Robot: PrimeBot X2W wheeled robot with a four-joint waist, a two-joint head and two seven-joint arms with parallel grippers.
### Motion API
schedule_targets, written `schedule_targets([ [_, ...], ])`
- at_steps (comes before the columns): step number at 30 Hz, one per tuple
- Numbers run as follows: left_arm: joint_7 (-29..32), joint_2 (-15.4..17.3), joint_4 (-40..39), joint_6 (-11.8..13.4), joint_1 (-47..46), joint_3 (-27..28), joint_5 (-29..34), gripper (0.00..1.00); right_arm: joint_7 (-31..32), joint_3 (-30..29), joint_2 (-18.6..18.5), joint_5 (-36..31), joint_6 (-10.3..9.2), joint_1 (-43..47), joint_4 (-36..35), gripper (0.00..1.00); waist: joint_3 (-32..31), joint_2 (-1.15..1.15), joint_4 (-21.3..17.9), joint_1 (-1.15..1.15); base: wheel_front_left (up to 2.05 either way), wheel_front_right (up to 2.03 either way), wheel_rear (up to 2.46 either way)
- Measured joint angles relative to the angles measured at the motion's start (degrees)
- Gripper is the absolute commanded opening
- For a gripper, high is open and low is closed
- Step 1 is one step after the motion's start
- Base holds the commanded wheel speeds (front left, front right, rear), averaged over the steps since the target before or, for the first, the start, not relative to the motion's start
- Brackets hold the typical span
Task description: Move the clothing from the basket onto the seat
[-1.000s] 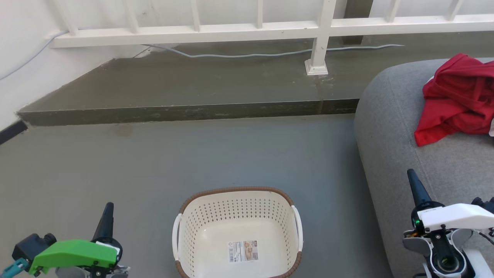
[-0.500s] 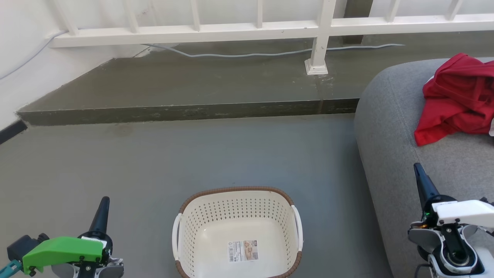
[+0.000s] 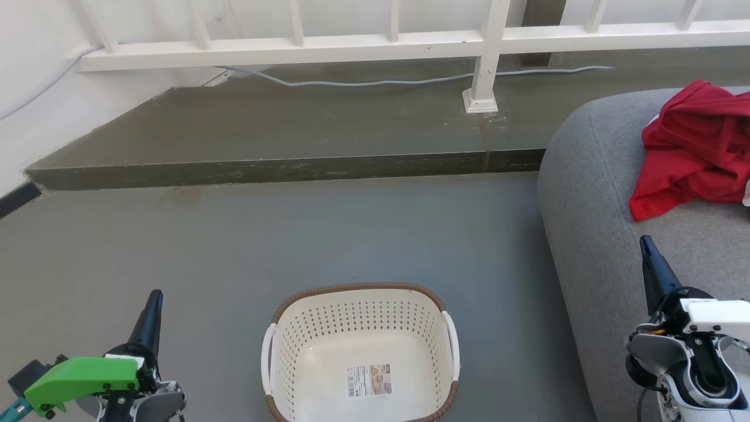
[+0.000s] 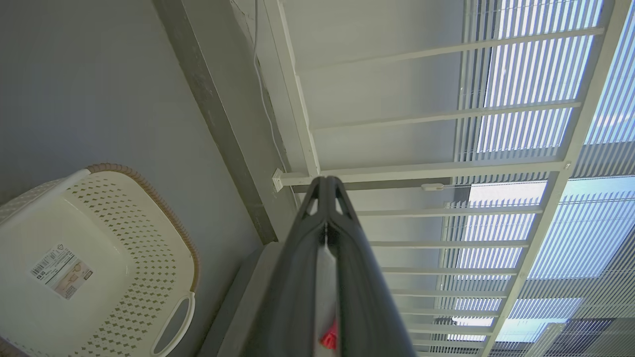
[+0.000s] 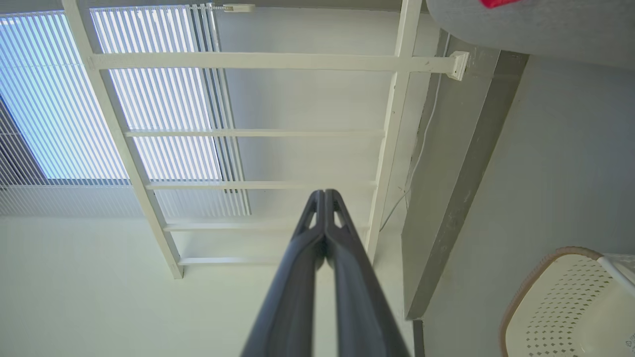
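Clothing: crumpled red fabric garments (image 3: 694,146), lying on the seat.
Seat: large grey woven-fabric cushion (image 3: 592,193), right of the basket.
Basket: cream perforated plastic basket (image 3: 357,319), brown rim, label sticker (image 3: 368,381) inside.
Left gripper (image 3: 154,298): fingers pressed together, holding nothing.
Right gripper (image 3: 646,244): likewise.

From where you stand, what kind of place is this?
Probably a balcony or laundry corner of a home: a white railing with slatted blinds behind it, a bare grey floor with a raised step, and a laundry basket near a grey seat bearing red clothing.
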Motion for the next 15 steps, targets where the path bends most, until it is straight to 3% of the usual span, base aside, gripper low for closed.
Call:
schedule_targets([
  [5,0.57,-0.19,0.45,-0.68,-0.68,1.02,-3.0,0.0,0.71,-0.71,0.1,3.2,0.78,-0.22,0.62,0.0,0.02,0.0,-0.01,0.0,0.0,0.0,0.0],
  [15,0.83,-0.22,0.92,-0.7,-0.81,1.19,-3.53,0.0,0.74,-0.83,0.24,3.32,0.79,-0.81,0.78,0.0,0.01,0.0,-0.01,0.0,0.0,0.0,0.0],
])
